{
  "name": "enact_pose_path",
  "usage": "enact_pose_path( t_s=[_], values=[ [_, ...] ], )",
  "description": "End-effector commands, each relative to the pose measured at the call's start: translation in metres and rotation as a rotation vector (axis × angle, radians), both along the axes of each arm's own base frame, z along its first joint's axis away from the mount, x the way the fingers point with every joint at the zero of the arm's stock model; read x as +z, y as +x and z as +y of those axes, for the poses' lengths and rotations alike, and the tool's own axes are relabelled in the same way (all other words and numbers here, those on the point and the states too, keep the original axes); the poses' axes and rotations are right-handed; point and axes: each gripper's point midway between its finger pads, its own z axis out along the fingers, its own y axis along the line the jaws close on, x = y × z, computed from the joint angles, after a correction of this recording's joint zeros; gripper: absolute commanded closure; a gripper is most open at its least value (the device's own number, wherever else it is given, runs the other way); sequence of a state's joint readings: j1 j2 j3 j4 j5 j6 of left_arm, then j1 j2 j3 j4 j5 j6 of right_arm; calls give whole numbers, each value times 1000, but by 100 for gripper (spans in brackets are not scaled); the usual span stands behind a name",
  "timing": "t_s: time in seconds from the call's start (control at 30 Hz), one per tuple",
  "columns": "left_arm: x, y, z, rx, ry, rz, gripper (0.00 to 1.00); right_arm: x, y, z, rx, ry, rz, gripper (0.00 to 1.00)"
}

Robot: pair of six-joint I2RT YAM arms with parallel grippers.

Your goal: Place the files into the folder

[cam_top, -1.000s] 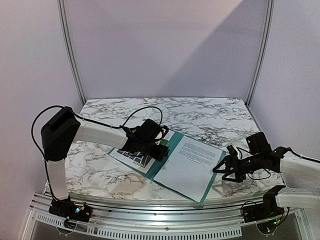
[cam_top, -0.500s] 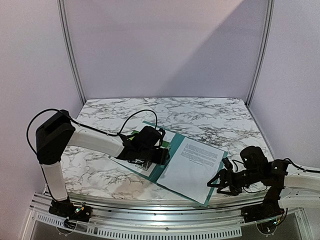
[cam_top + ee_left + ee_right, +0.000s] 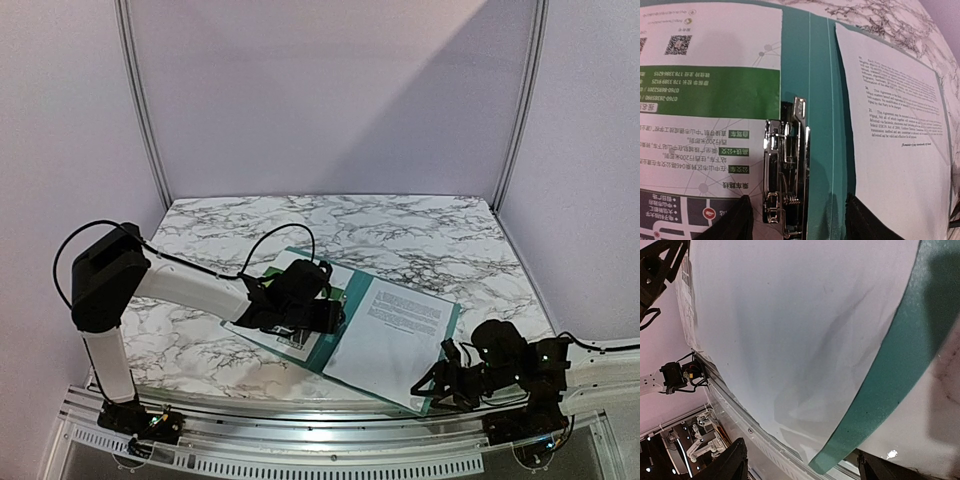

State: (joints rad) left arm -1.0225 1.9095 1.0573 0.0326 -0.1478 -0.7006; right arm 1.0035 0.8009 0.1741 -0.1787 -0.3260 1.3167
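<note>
- The folder [image 3: 325,352] lies open and flat on the marble table [image 3: 420,230], toward the near edge, with its teal inside facing up
- The green map sheet [image 3: 715,60] rests on the folder's left leaf, and its inner edge reaches the metal clip [image 3: 786,175] at the spine; I cannot tell whether that edge is tucked under the clip or only lies against it
- The white text sheet [image 3: 390,335] lies on the right leaf, just beside the spine, with a teal margin showing round its outer edges
- The left gripper [image 3: 328,314] hovers over the spine with its jaws spread to either side of the clip, grasping nothing
- The right gripper [image 3: 432,385] sits low at the folder's near right corner, fingers wide apart, with the corner between them in the wrist view but not pinched
- Judged from this, both files are already placed inside; what seems left is securing them at the clip, if needed, and folding one leaf over to close the folder
</note>
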Motion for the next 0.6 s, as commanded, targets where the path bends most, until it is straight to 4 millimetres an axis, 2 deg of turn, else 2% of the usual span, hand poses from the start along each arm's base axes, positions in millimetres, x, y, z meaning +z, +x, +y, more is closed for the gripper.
enact_pose_path(
  t_s=[0.0,0.3,0.57],
  values=[
    [-32,-37,8,-43,77,107,37,1,6,7,-49,38,-17,25],
    [-33,-40,6,-49,75,105,38,23,17,15,-62,85,-88,27],
    [-33,-42,5,-54,75,103,39,35,28,13,-79,79,-174,30]
  ],
)
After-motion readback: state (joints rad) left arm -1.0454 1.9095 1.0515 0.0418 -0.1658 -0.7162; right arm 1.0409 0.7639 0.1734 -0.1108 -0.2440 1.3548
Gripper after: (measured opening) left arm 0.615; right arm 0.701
